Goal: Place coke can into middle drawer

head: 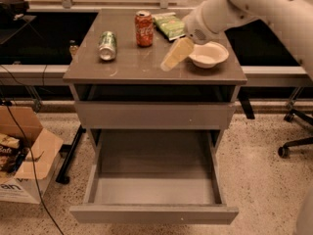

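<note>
The coke can [144, 28], red with a silver top, stands upright at the back middle of the grey cabinet top [132, 67]. The middle drawer [154, 213] is pulled out below, a shallow grey tray with nothing in it. My gripper [176, 54] hangs from the white arm coming in from the upper right. It is over the cabinet top, to the right of and nearer than the coke can, apart from it, and just left of the white bowl. It holds nothing that I can see.
A green-and-silver can [107, 45] lies on its side left of the coke can. A green snack bag [170, 25] and a white bowl [209, 54] sit to the right. A shut drawer front [155, 115] is above the open drawer. A cardboard box [24, 155] stands on the floor at left, a chair base [293, 141] at right.
</note>
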Controlling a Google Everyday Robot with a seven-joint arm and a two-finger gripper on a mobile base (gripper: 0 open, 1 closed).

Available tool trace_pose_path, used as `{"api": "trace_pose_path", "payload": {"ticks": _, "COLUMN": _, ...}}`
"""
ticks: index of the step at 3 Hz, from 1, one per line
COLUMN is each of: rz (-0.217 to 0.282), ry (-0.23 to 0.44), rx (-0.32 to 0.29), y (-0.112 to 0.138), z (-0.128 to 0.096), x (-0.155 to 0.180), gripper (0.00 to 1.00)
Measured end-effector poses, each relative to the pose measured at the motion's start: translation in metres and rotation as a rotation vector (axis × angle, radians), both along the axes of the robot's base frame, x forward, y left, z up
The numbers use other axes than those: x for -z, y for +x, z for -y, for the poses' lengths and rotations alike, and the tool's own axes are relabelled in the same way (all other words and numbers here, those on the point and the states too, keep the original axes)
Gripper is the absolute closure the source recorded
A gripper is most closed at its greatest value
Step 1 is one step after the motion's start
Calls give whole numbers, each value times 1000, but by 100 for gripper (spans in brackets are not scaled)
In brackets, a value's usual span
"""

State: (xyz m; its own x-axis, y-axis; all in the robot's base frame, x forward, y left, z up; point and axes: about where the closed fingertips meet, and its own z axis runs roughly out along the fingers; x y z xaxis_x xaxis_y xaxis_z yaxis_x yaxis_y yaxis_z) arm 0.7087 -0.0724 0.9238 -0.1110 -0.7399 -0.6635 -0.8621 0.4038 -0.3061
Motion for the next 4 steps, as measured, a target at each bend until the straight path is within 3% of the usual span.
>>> {"api": "trace_pose_path", "payload": {"ticks": 2, "rz": 13, "ry": 37, "rx": 25, "y": 6, "z": 0, "x": 0, "gripper": 0}}
{"api": "trace_pose_path", "payload": {"ticks": 4, "rz": 115, "ry": 156, "rx": 82, "y": 59, "z": -29, "x": -6, "gripper": 0}}
